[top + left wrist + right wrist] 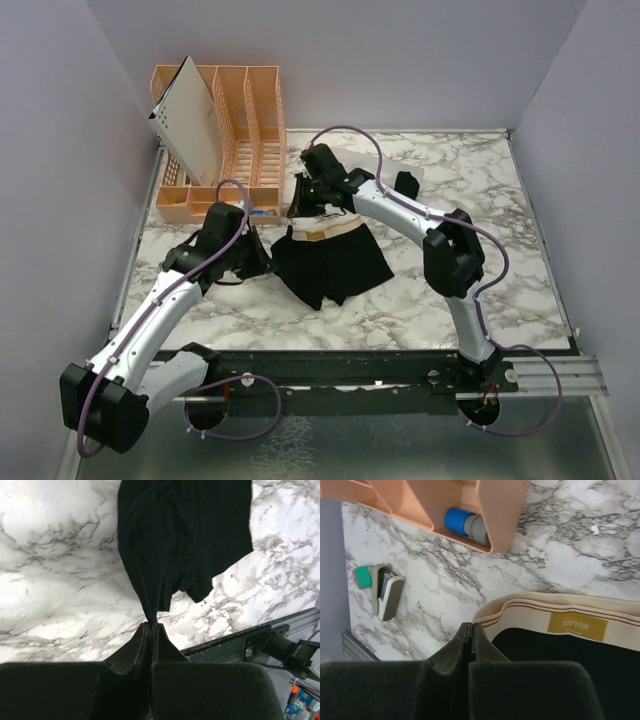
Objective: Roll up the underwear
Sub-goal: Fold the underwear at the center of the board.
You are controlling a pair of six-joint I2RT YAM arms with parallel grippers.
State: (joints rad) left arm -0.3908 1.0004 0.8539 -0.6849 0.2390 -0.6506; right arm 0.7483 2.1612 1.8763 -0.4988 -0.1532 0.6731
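Both closed: left gripper [151,625] pinches underwear [335,265] hem; right gripper [471,625] at waistband [545,610] corner, grip unclear. Cloth limp, light; prob. grab band edge.

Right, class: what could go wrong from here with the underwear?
The left hand pinches only a thin tip of the black underwear; a pull could slip it free. The right hand is shut at the very edge of the tan waistband, possibly a weak hold. The orange organizer sits close beyond it and might get knocked.

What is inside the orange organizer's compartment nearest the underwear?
A blue and grey cylinder lies inside the organizer; the wall covers part of it, so anything deeper is hidden.
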